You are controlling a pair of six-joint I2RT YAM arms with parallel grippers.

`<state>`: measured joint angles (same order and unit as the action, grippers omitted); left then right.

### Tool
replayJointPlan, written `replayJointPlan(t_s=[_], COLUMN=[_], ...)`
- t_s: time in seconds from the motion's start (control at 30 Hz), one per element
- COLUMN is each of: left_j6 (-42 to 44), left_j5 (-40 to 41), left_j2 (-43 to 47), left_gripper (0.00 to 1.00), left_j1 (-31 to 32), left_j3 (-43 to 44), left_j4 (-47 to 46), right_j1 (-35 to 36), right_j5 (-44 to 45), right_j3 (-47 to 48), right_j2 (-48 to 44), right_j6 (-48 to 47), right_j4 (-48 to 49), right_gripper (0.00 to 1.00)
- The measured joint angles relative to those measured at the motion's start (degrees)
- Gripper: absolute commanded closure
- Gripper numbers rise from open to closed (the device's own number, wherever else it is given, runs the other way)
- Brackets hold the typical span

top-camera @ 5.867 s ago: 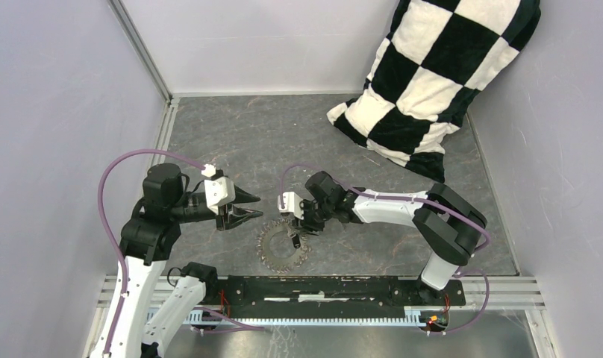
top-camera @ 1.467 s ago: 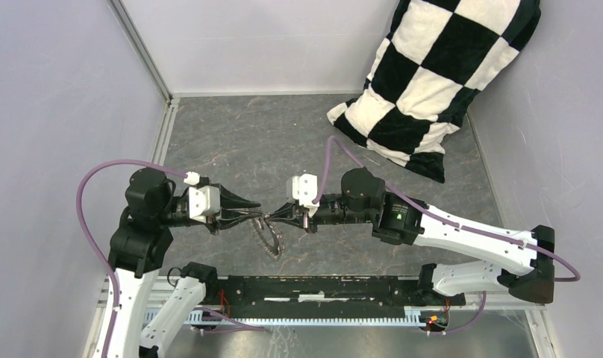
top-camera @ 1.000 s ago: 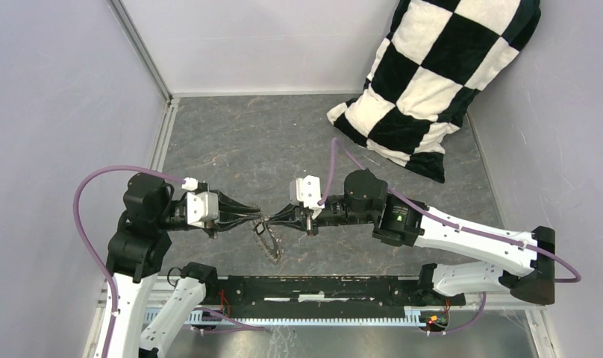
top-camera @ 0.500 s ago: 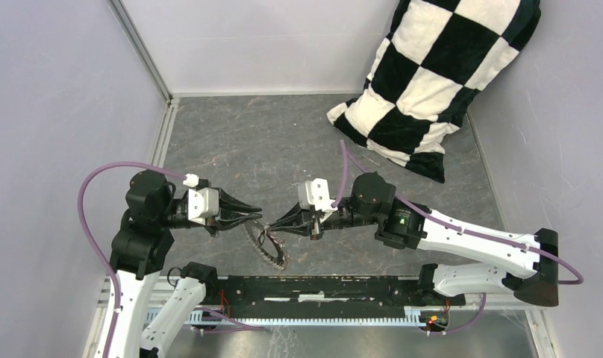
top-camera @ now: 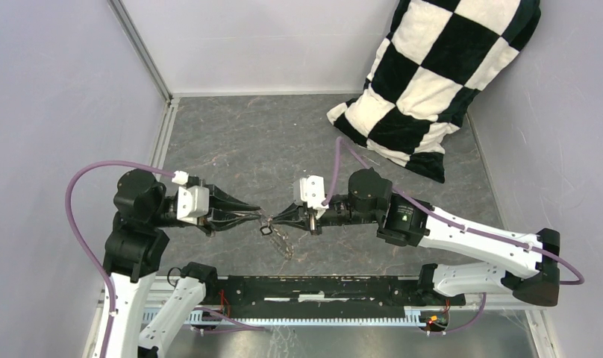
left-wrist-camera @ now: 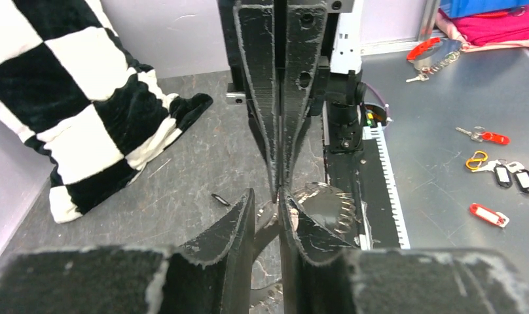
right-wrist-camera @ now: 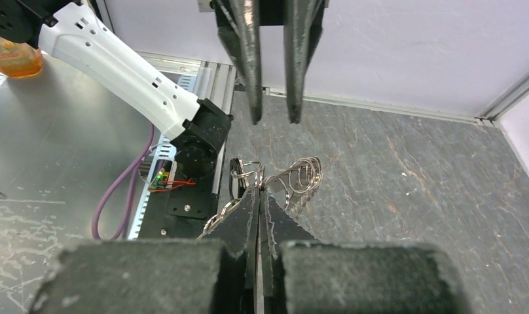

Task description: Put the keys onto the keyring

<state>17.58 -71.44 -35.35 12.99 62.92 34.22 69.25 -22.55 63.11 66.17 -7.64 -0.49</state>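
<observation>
The keyring (top-camera: 282,240) hangs edge-on over the floor, with my right gripper (top-camera: 274,219) shut on its top rim. In the right wrist view, small wire rings and keys (right-wrist-camera: 300,178) bunch at the shut fingertips (right-wrist-camera: 258,188). A black key head (top-camera: 266,230) hangs just below the two grippers' tips. My left gripper (top-camera: 260,215) faces the right one tip to tip, its jaws slightly apart around the ring's edge (left-wrist-camera: 267,195). A tiny black key (left-wrist-camera: 220,199) lies on the floor beyond.
A black-and-white checked pillow (top-camera: 433,82) leans in the back right corner. A black rail (top-camera: 328,289) runs along the near edge. Walls close in on the left, back and right. Coloured key tags (left-wrist-camera: 486,214) lie on the metal bench outside.
The left arm has risen a little and its jaws have parted a little. The keyring, lifted off the floor by the right gripper, has gone from lying flat to edge-on.
</observation>
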Motion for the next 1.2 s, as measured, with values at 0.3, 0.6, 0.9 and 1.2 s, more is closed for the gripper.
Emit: replayJointPlan(t_s=[0.3,0.6,0.9,1.2], left_j6=[0.63,-0.09,0.02,-5.03], left_j5=[-2.34,9.05,20.74,18.78], left_j2=[-0.92,2.86,3.48,2.23], left_gripper=[0.31,0.2,0.37,0.57], left_j1=[0.0,0.0,0.0,0.0], left_j3=[-0.52,-6.71,-14.69,-15.15], left_j4=[3.48,-0.28,-3.37,-9.86], right_j1=[-0.04,-0.04,0.07,0.13], right_j5=[1.77,14.62,19.98,19.69], right_j3=[4.13,13.73,18.21,18.21], right_j2=[1.51,8.28,12.02,12.0], right_j6=[-1.53,-1.88,-1.62,-1.03], right_j4=[-4.79,-13.9,-17.99,-18.05], right_gripper=[1.0,0.99,0.99,0.99])
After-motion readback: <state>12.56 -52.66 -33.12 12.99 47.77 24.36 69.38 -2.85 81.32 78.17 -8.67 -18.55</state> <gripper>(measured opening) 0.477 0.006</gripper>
